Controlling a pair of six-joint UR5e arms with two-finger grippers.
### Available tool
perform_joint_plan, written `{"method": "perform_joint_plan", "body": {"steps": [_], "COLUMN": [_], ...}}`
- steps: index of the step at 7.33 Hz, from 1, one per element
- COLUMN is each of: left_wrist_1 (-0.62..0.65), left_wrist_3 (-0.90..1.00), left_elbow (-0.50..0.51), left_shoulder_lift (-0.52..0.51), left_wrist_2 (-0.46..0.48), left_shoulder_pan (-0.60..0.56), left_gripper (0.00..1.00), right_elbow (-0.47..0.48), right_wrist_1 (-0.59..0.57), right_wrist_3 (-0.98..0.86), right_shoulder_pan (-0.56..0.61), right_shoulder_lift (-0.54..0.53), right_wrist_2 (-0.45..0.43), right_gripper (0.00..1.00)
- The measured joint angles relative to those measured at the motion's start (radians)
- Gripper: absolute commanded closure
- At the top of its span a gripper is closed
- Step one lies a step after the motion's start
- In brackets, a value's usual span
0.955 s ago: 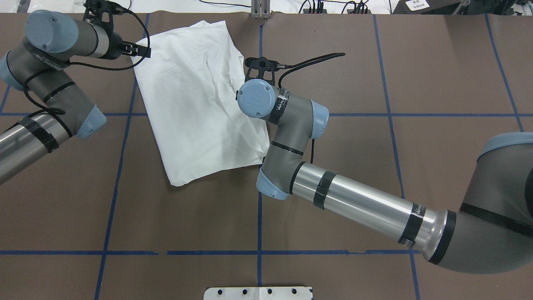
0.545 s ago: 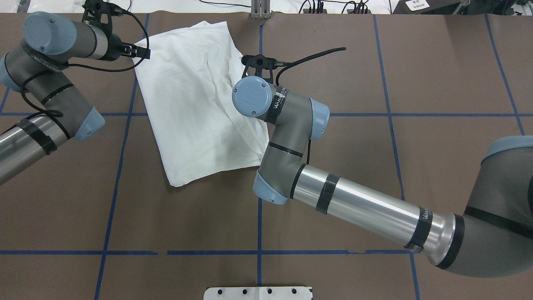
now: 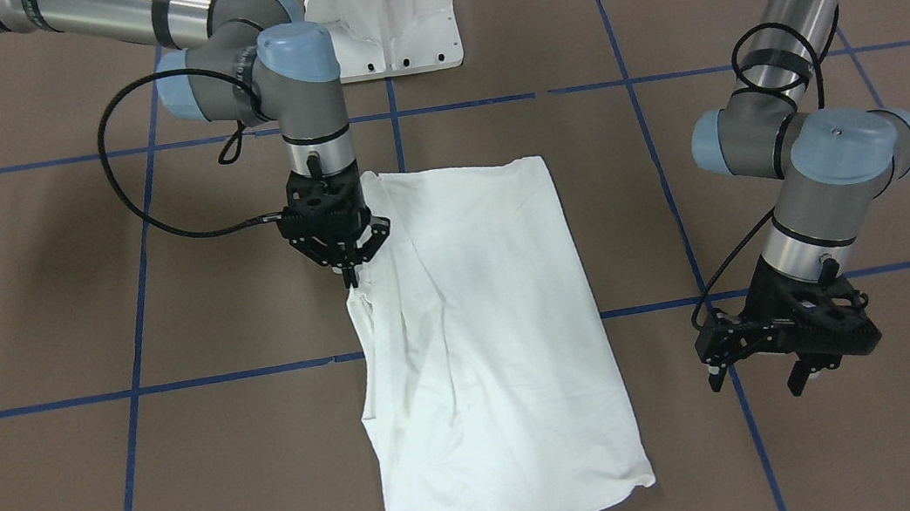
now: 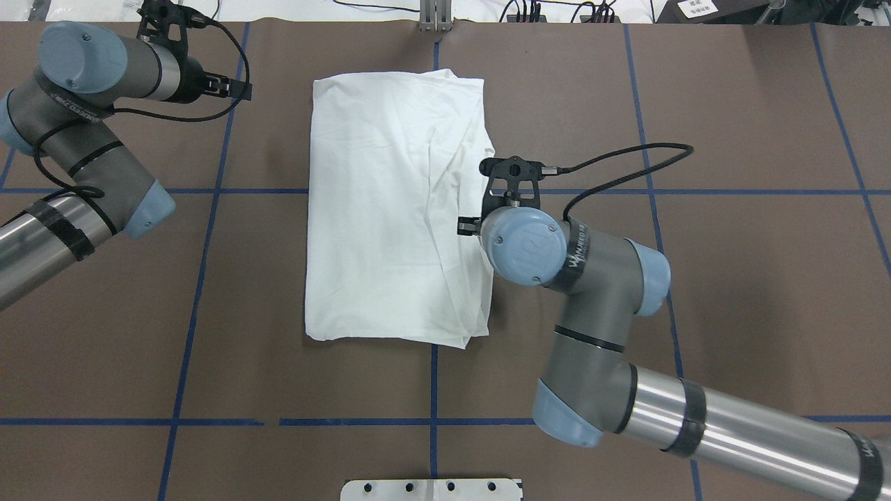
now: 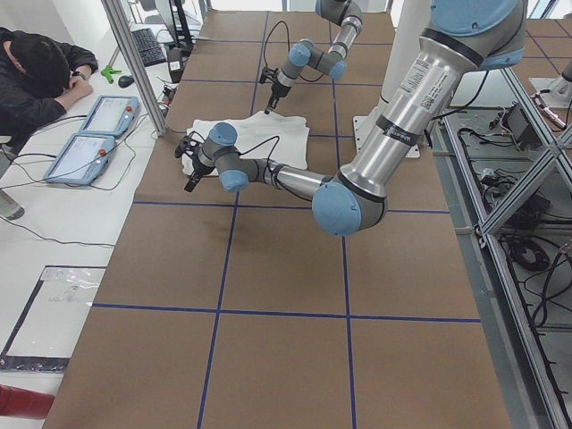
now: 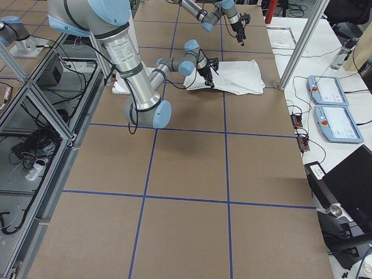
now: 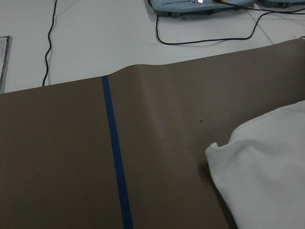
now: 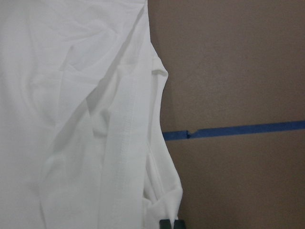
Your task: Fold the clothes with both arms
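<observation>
T-shirt [image 4: 390, 223] covers blue tape line [image 4: 264, 191], right hand [image 3: 350, 281] pinches its edge

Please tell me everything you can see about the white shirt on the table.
The white shirt is folded into a rough rectangle; no sleeves or print show. It looks like soft cotton, creased, with a stitched hem along its robot-right edge. It lies flat on the brown table, over a blue tape line. The right gripper is shut on that edge; the open left gripper hangs apart from it.
</observation>
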Motion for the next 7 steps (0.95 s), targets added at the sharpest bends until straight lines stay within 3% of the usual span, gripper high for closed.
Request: {"method": "perform_joint_plan", "body": {"steps": [2, 4, 6, 7], "left_wrist_1": [0.000, -0.001, 0.000, 0.000], "left_wrist_3": [0.000, 0.000, 0.000, 0.000], "left_elbow": [-0.001, -0.003, -0.005, -0.008], "left_shoulder_lift": [0.000, 0.000, 0.000, 0.002], "left_wrist_2": [0.000, -0.001, -0.001, -0.001], "left_shoulder_pan": [0.001, 0.002, 0.004, 0.004], "left_gripper": [0.00, 0.00, 0.00, 0.00], "right_elbow": [0.073, 0.065, -0.058, -0.145], "right_wrist_1": [-0.002, -0.015, -0.073, -0.085], "right_wrist_3": [0.001, -0.008, -0.012, -0.014], "right_shoulder_pan": [-0.025, -0.024, -0.002, 0.004], "right_shoulder_lift": [-0.065, -0.028, 0.128, 0.202], "right_wrist_2": [-0.025, -0.031, -0.030, -0.030], "right_gripper": [0.00, 0.00, 0.04, 0.16]}}
